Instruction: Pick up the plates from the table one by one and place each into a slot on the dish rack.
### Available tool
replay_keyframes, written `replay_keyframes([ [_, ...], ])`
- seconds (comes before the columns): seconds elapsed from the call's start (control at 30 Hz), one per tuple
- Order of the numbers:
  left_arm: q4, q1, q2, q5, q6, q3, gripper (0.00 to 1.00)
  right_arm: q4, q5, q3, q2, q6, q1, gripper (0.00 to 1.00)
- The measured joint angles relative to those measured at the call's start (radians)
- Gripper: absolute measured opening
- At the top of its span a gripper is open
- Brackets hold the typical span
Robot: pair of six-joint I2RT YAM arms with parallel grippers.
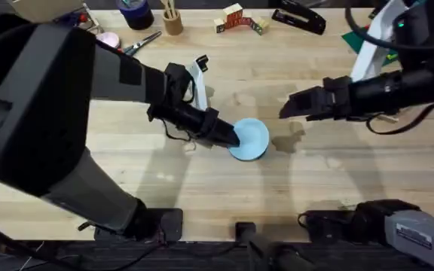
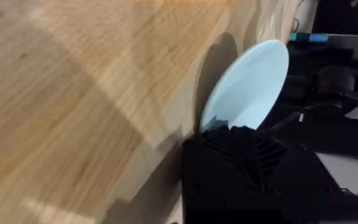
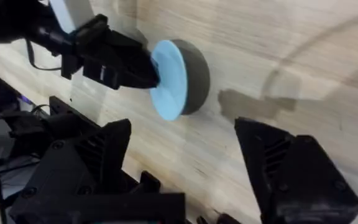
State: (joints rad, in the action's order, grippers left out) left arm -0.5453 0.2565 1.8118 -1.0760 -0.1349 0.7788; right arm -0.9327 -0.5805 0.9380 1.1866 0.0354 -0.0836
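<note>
- The left tool (image 1: 228, 138) is clamped on the rim of the sky-blue plate (image 1: 250, 139), gripping it from the plate's 9 o'clock side.
- The plate is held face up, slightly tilted, near the middle of the counter (image 1: 202, 188), casting a dark round shadow behind it in the right wrist view.
- The right tool (image 1: 286, 109) hovers at the plate's 2 o'clock, just apart from it, its two black fingers (image 3: 294, 174) spread wide and empty.
- Farther out, at the counter's 12 o'clock edge, sit a wooden cup (image 1: 173, 21), scissors (image 1: 143, 42) and coloured blocks (image 1: 238, 20).
</note>
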Motion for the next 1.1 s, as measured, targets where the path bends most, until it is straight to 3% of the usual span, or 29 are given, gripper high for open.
replay_keyframes([
  [0.3, 0.000, 0.000, 0.000, 0.000, 0.000, 0.000, 0.041, 0.053, -0.008, -0.020, 0.019, 0.056, -0.086, 0.996],
  [0.73, 0.000, 0.000, 0.000, 0.000, 0.000, 0.000, 0.040, 0.155, -0.011, -0.020, 0.255, 0.077, -0.163, 0.995],
  [1.1, 0.000, 0.000, 0.000, 0.000, 0.000, 0.000, 0.041, 0.225, -0.027, -0.020, 0.348, 0.085, -0.204, 0.995],
])
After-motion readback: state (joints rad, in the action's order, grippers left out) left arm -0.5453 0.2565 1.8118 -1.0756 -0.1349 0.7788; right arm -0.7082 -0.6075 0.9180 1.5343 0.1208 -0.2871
